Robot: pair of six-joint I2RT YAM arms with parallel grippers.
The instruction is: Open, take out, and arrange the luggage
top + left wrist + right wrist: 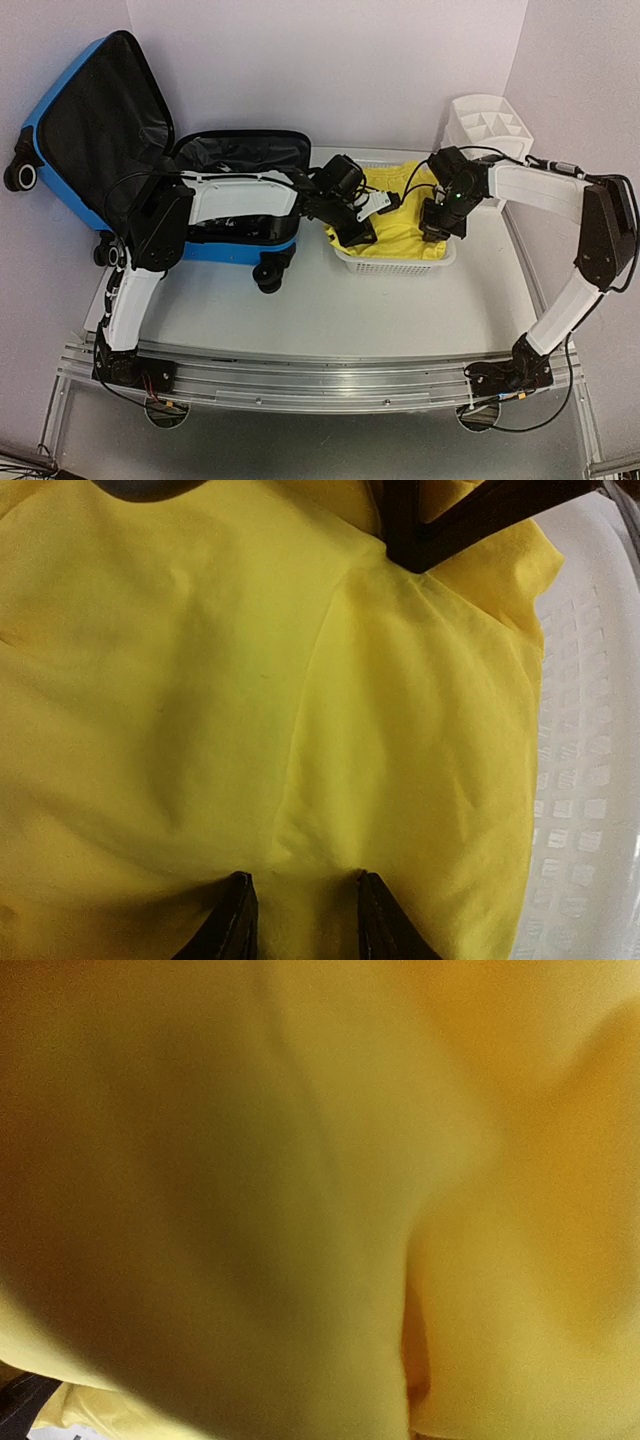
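The luggage (57, 125) is a bright blue suitcase lying open at the back left, its black-lined lid propped up and its lower half (240, 150) flat on the table. A yellow cloth (395, 238) (200, 730) (300, 1160) fills a white slatted basket (400, 266) (590, 780) to its right. My left gripper (358, 230) (305, 915) is low over the cloth's left side, jaws apart and resting on the fabric. My right gripper (440, 226) (410, 552) pinches the cloth's right side. The cloth covers the right wrist view and hides those fingers.
A white compartment organiser (485, 120) stands at the back right behind the right arm. The suitcase wheels (268, 275) jut out toward the basket's left end. The pale tabletop (330, 310) stretches in front of basket and suitcase.
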